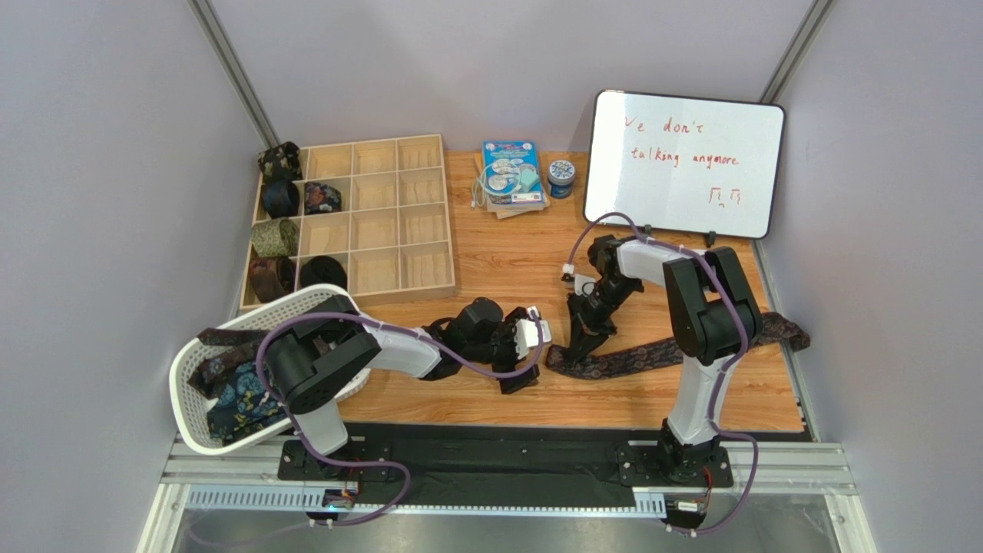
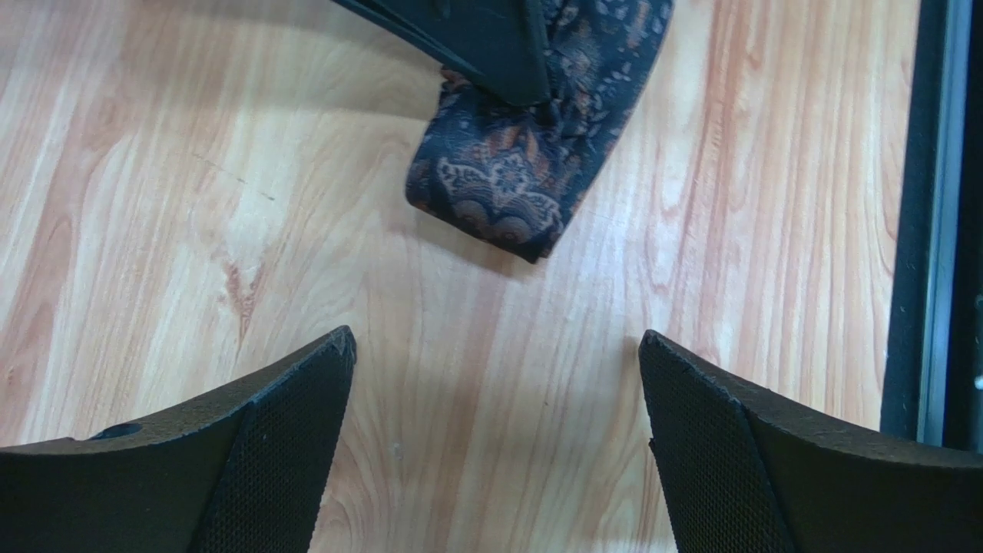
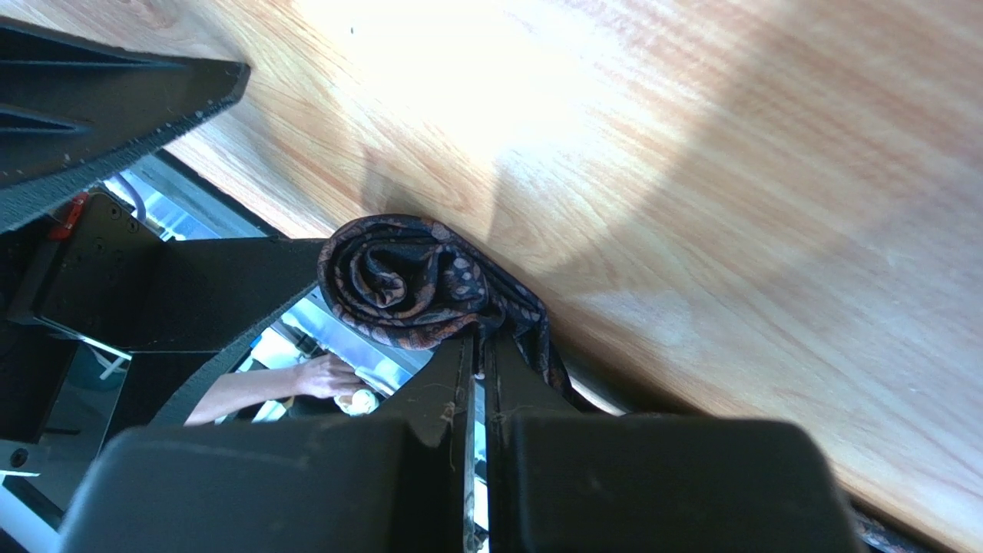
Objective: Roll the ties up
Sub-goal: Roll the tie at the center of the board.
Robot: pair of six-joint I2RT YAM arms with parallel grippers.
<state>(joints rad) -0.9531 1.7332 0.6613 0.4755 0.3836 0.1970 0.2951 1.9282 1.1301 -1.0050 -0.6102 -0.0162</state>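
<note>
A long dark patterned tie [image 1: 669, 351] lies across the wooden table in front of the right arm. Its left end is curled into a small coil [image 3: 392, 277]. My right gripper [image 3: 477, 336] is shut on the fabric just behind that coil and points down at it [image 1: 573, 346]. My left gripper [image 2: 496, 334] stands wide open over bare wood, a short way left of the tie's end [image 2: 519, 173], with nothing between its fingers. Seen from above, it [image 1: 533, 346] faces the right gripper. More ties [image 1: 237, 398] lie in the basket.
A white mesh basket [image 1: 190, 398] sits at the near left. Behind it a wooden divider box [image 1: 392, 219] holds rolled ties [image 1: 277, 236] in its left column. At the back stand a whiteboard [image 1: 683, 161], a stack of booklets [image 1: 511, 175] and a small jar [image 1: 561, 176].
</note>
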